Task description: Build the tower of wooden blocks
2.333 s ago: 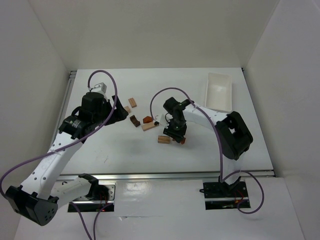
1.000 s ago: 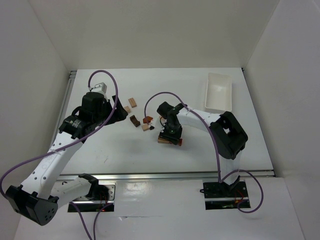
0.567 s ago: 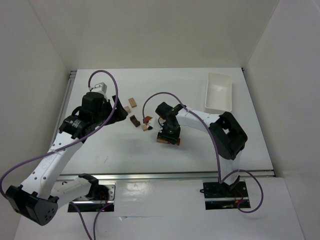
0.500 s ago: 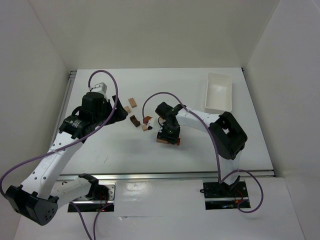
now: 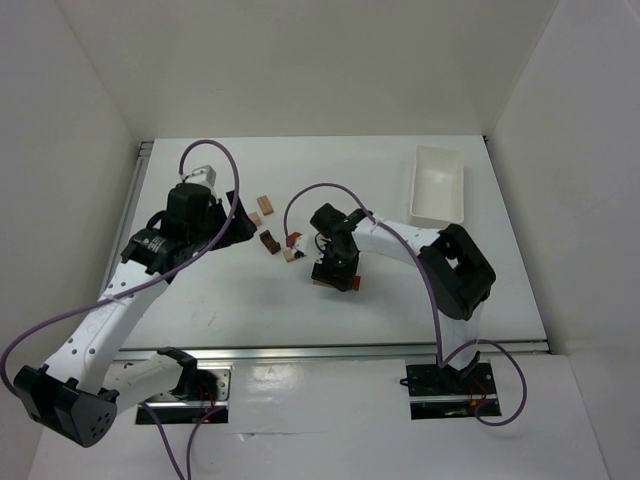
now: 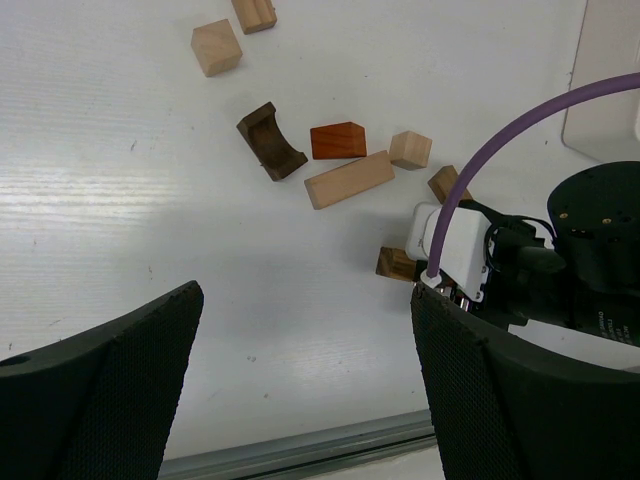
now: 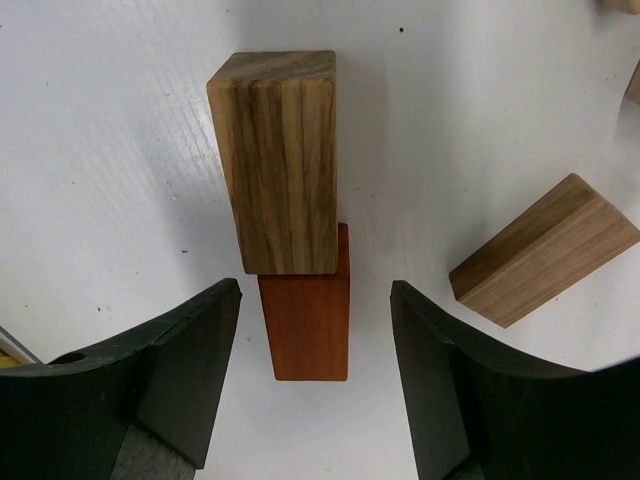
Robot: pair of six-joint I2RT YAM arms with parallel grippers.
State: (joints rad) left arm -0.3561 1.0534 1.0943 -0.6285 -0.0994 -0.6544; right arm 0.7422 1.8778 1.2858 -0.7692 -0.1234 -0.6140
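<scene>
In the right wrist view a brown wood block (image 7: 278,160) overlaps the far end of a reddish-orange block (image 7: 305,340) on the white table. My right gripper (image 7: 315,300) is open, with one jaw on each side of the reddish-orange block and touching neither block. A tan block (image 7: 545,250) lies to its right. The top view shows this gripper (image 5: 335,272) at the table's middle. My left gripper (image 6: 305,380) is open and empty above the table, also seen in the top view (image 5: 236,228). A dark brown arch (image 6: 272,141), a reddish wedge (image 6: 338,140) and a tan bar (image 6: 349,179) lie loose.
A white tray (image 5: 437,185) stands at the back right. More loose pieces lie at the back left: a tan bar (image 6: 216,47) and a small tan cube (image 6: 410,150). The right arm's purple cable (image 6: 500,140) arcs over the blocks. White walls enclose the table.
My right gripper has moved slightly left over the two blocks. The left arm has hardly moved.
</scene>
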